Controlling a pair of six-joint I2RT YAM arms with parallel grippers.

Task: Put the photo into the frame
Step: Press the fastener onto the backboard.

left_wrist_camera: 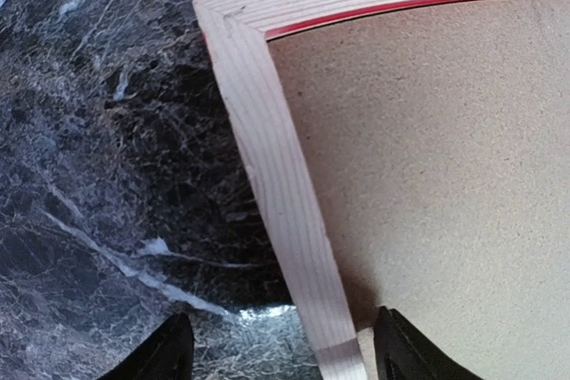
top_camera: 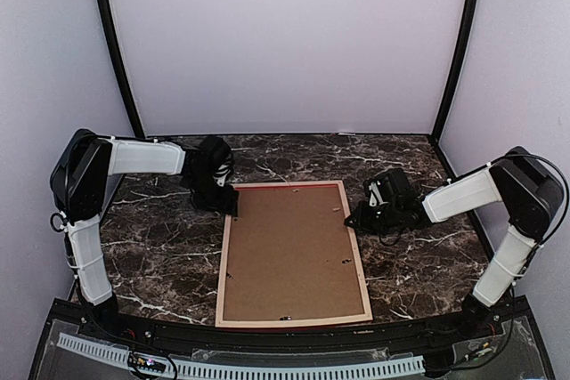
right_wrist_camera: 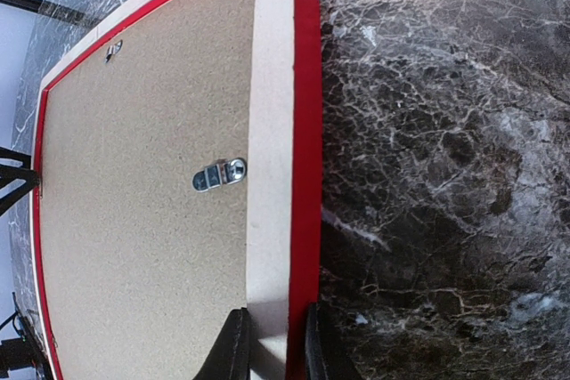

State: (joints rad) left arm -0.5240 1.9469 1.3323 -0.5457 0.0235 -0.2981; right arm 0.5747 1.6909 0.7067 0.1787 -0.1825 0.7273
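Note:
The frame (top_camera: 223, 264) lies face down on the marble table, pale wood back up, with a thin red edge showing. A brown backing board (top_camera: 289, 251) fills it. The photo is hidden. My left gripper (top_camera: 224, 202) hovers at the frame's far left corner. In the left wrist view it (left_wrist_camera: 280, 349) is open, straddling the left rail (left_wrist_camera: 276, 184), one finger (left_wrist_camera: 169, 355) over the table and the other over the board. My right gripper (top_camera: 356, 215) is at the right rail. In the right wrist view it (right_wrist_camera: 274, 344) is shut on that rail (right_wrist_camera: 272, 131).
A small metal turn clip (right_wrist_camera: 218, 174) sits on the backing board near the right rail, and another clip (right_wrist_camera: 113, 49) lies toward the far corner. Dark marble table (top_camera: 160, 255) shows at the frame's left, right and far sides. Pale walls enclose the back and sides.

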